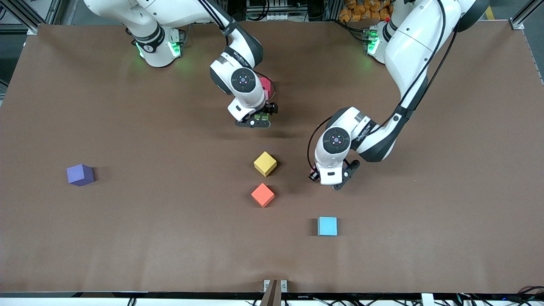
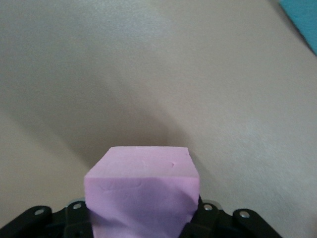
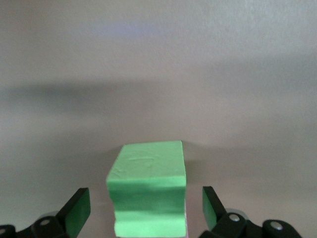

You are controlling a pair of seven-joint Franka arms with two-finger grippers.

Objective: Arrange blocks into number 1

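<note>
My left gripper (image 1: pixel 335 182) (image 2: pixel 143 218) is shut on a pink block (image 2: pixel 142 196), low over the table beside the yellow block (image 1: pixel 265 163) and the red block (image 1: pixel 262 194), toward the left arm's end. The block covers the fingers in the left wrist view and is mostly hidden in the front view. My right gripper (image 1: pixel 254 121) (image 3: pixel 146 206) stands open around a green block (image 3: pixel 147 193) (image 1: pixel 262 114), with a gap between the block and each finger (image 3: pixel 77 213). A deeper pink block (image 1: pixel 267 87) shows partly past the right wrist, farther from the front camera than the green one.
A light blue block (image 1: pixel 327 226) (image 2: pixel 303 24) lies nearer to the front camera than my left gripper. A purple block (image 1: pixel 80 174) sits toward the right arm's end of the brown table (image 1: pixel 148 238).
</note>
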